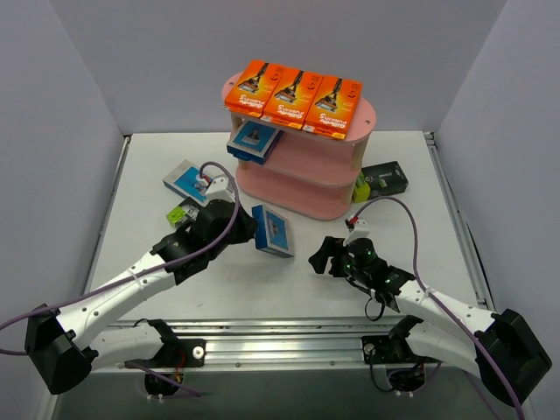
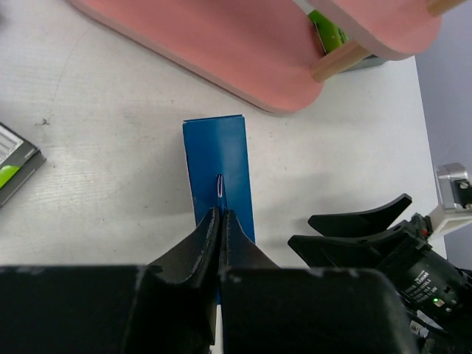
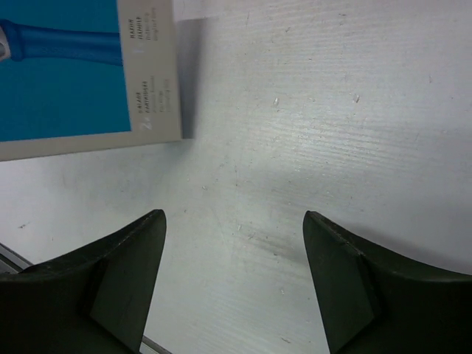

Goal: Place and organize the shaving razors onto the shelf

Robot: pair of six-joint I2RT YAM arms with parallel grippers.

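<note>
Three orange razor packs (image 1: 296,99) lie in a row on the top board of the pink shelf (image 1: 302,188). A blue-and-white pack (image 1: 254,140) rests on its middle board. My left gripper (image 1: 254,229) (image 2: 221,215) is shut on the edge of another blue pack (image 1: 273,232) (image 2: 218,166), held on edge just in front of the shelf (image 2: 221,44). To its right, my right gripper (image 1: 322,256) (image 3: 234,221) hangs low over the bare table, open and empty. That held blue pack (image 3: 74,66) fills the upper left corner of the right wrist view.
A blue pack (image 1: 188,181) and a black-and-green pack (image 1: 179,213) (image 2: 11,166) lie on the table left of the shelf. Another black-and-green pack (image 1: 383,180) (image 2: 328,29) sits by the shelf's right end. Grey walls close in the table.
</note>
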